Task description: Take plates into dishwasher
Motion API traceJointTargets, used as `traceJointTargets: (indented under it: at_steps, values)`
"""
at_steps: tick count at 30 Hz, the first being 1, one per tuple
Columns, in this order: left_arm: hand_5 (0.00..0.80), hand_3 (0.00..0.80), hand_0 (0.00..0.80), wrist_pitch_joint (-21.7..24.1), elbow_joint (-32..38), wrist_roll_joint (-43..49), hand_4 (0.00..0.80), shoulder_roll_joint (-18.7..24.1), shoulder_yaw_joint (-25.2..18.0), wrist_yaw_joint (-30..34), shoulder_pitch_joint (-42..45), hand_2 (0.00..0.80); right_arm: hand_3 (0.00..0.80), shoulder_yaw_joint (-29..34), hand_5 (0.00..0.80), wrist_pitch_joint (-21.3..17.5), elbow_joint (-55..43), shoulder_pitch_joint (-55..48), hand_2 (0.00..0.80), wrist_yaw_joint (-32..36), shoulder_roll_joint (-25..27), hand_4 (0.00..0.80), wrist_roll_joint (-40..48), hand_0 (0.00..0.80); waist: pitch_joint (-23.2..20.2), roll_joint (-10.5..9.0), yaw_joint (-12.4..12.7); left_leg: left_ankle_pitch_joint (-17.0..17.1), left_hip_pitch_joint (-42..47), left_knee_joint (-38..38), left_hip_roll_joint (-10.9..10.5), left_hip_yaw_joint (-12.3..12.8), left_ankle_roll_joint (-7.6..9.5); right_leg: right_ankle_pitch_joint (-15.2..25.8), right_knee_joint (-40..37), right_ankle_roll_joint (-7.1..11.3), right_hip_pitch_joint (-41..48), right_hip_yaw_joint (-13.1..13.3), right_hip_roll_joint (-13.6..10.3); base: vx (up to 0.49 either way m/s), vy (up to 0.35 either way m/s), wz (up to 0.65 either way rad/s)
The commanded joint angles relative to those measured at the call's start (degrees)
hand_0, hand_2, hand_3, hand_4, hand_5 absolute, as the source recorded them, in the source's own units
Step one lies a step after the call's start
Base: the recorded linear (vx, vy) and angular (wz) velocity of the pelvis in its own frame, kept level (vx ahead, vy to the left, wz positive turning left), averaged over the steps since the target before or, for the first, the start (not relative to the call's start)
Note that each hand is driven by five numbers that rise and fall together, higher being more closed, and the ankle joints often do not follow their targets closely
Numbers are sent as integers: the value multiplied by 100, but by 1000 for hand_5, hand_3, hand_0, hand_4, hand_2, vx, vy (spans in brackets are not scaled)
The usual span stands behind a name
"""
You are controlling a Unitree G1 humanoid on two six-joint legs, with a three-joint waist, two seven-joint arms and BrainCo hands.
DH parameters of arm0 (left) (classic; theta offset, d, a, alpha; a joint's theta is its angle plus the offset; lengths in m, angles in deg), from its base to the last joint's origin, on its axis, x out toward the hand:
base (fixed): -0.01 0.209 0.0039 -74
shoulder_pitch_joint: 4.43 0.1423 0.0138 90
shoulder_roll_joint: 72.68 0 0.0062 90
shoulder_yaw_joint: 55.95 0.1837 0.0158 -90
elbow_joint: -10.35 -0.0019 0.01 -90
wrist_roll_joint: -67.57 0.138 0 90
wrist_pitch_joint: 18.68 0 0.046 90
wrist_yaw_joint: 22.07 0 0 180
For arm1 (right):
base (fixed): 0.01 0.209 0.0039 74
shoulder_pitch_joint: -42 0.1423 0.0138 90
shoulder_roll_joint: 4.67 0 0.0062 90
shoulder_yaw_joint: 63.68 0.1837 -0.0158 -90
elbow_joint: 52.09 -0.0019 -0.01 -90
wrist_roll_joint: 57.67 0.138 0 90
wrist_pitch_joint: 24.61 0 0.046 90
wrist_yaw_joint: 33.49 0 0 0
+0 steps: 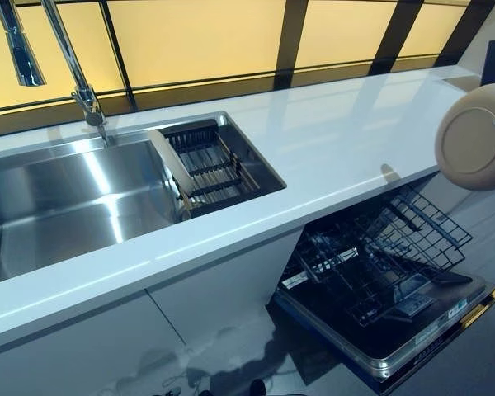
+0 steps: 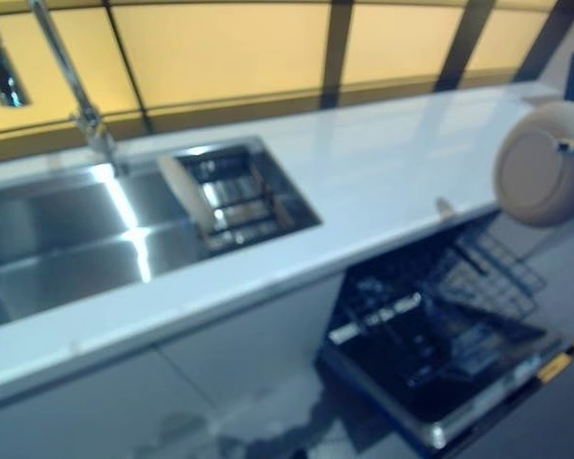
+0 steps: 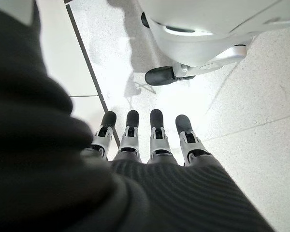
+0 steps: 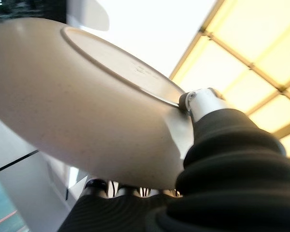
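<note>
Plate riding in right hand, thumb pinching rim, above open dishwasher. Second plate waiting in sink rack. Racks showing no plates. Left hand hanging relaxed, holding nothing.

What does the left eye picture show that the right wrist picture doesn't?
Only the left eye view shows the faucet and the sink with another plate leaning against its rack. Only the right wrist view shows the right hand up close, its thumb pinching the beige plate by its underside. Both show that same plate and the yellow window panels.
</note>
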Motion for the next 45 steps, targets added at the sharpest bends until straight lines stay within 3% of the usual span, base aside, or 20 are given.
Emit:
traceJointTargets:
  at_steps: [1,4,13,20,30,45]
  values:
    - [0,0,0,-12,-105,227,0,294,1,74,-25,0,800,171,800,-338,-78,-17,800,130,297,800,-259,800,-199,-309,8,-169,144,-14,322,40,-238,311,-11,816,-95,373,-458,-22,-8,-3]
    - [0,0,0,-13,-104,224,0,296,0,74,-26,0,800,189,800,-348,-83,-61,800,139,301,800,-272,800,-197,-309,3,-171,145,-14,321,43,-236,310,-11,814,-96,378,-455,-11,-6,-1]
    - [0,0,0,-48,-24,355,0,300,-142,35,-18,0,800,430,800,-544,-268,-1078,800,1146,525,800,-1365,800,-184,-321,-102,-164,120,-14,337,138,-247,328,-11,822,-162,442,-426,-33,-22,-5]
    - [0,0,0,-56,-9,416,0,304,-195,33,-49,0,800,488,800,-748,-608,-1365,800,1199,379,800,-1397,800,-174,-305,-101,-152,95,-14,335,112,-254,331,-11,823,-177,421,-426,-4,-4,-1]
    - [0,0,0,-81,76,353,0,216,-132,10,-155,0,800,873,800,-824,-1048,-2080,800,678,-547,800,-1485,800,-100,-187,-20,-159,65,-14,311,34,-232,316,-11,812,-174,341,-475,-3,-1,0]
    - [0,0,0,-78,135,233,0,179,-87,-12,-264,0,800,699,800,-587,-937,-1994,800,312,-1473,800,-1791,800,133,1,123,-133,-34,-14,263,-126,-231,314,-11,781,-229,242,-547,-16,-1,2]
